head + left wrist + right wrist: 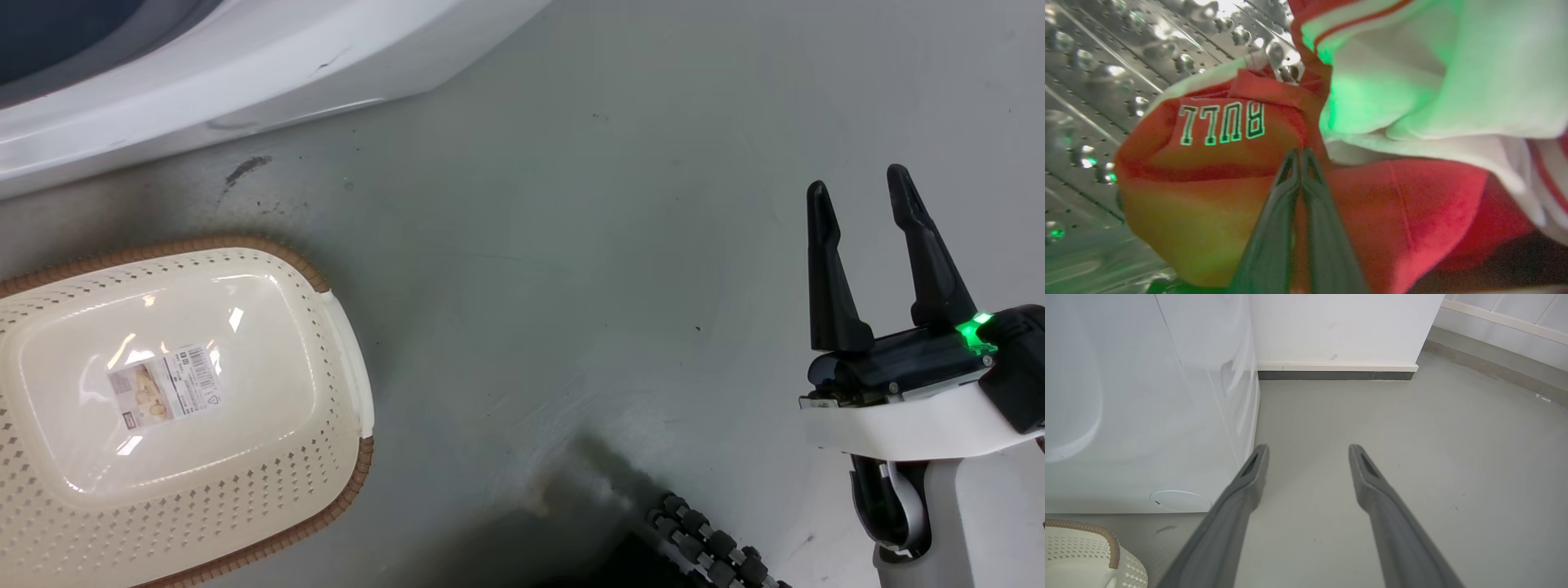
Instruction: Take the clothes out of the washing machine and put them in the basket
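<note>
In the left wrist view my left gripper (pixel 1300 153) is shut, its fingertips pinching a fold of the clothes (pixel 1216 163), red fabric with black "BULL" lettering and white striped trim (pixel 1396 73). They lie inside the washing machine, against its perforated steel drum (pixel 1094 81). The machine's white front (pixel 229 73) crosses the head view's top left and also shows in the right wrist view as a white panel (pixel 1147 416). The basket (pixel 343 359) stands on the floor at the lower left with only a label on its bottom; its rim (pixel 1106 539) shows too. My right gripper (pixel 861 192) hangs open over bare floor, holding nothing.
Grey floor (pixel 588 245) stretches between basket and right arm. A dark ribbed wheel (pixel 710 547) of my base sits at the bottom edge. A white wall with dark skirting (pixel 1335 375) stands beyond the machine's right side.
</note>
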`<state>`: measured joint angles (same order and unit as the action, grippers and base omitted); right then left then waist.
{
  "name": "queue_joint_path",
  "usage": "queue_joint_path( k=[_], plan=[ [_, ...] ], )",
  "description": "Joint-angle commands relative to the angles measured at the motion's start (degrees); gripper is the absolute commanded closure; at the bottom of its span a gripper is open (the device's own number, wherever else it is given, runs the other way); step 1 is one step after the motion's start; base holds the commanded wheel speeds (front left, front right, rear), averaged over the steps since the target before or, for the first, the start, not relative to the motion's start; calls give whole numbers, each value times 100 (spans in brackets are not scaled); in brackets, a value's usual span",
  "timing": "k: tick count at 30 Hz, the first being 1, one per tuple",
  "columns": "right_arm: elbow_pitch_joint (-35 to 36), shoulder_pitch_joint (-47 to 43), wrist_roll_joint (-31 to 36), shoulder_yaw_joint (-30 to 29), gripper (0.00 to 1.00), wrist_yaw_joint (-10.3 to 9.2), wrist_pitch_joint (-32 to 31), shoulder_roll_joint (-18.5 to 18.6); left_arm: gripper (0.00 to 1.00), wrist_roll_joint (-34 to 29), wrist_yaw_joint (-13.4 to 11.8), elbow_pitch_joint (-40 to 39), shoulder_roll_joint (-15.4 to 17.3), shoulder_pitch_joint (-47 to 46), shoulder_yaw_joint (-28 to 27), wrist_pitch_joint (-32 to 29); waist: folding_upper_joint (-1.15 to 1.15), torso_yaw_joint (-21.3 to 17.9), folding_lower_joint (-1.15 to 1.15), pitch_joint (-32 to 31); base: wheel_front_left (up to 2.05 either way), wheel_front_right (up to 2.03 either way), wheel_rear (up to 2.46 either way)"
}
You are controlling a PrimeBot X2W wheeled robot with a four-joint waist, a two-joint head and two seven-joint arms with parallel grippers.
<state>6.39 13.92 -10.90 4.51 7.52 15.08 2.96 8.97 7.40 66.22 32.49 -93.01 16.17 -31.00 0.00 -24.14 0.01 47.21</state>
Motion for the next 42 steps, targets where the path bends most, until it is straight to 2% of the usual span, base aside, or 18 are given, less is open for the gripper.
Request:
queue_joint_path(
  k=[1,7,11,21,31,35,42],
  plan=[
    [7,61,50,3,0,-6,14,-15,100,84,0,-65,38,136,22,198,0,26,-1,-67,0,0,0],
    [-33,43,173,4,0,-6,14,-15,100,266,0,-167,2,424,138,841,0,139,-1,-361,0,0,0],
    [-78,-76,320,-69,0,-6,14,-13,100,571,0,-254,-171,790,239,1333,0,333,-1,-715,0,0,0],
    [-293,-418,762,-146,0,-6,14,-11,100,1384,0,-760,-728,2177,697,2692,0,963,-1,-1752,0,0,0],
    [-443,-938,1010,-217,0,-6,14,-9,100,1825,0,-1505,-922,3585,976,3909,0,1470,-1,-2784,0,0,0],
    [-476,-1126,1121,-243,0,-5,14,-11,100,1823,-70,-1971,-987,4054,1044,4136,0,1678,-1,-3117,0,0,0],
    [-534,-1415,1164,-291,0,-6,14,-9,100,1844,-317,-3275,-831,4878,1097,4132,0,1950,-1,-3613,0,0,0]
  ],
)
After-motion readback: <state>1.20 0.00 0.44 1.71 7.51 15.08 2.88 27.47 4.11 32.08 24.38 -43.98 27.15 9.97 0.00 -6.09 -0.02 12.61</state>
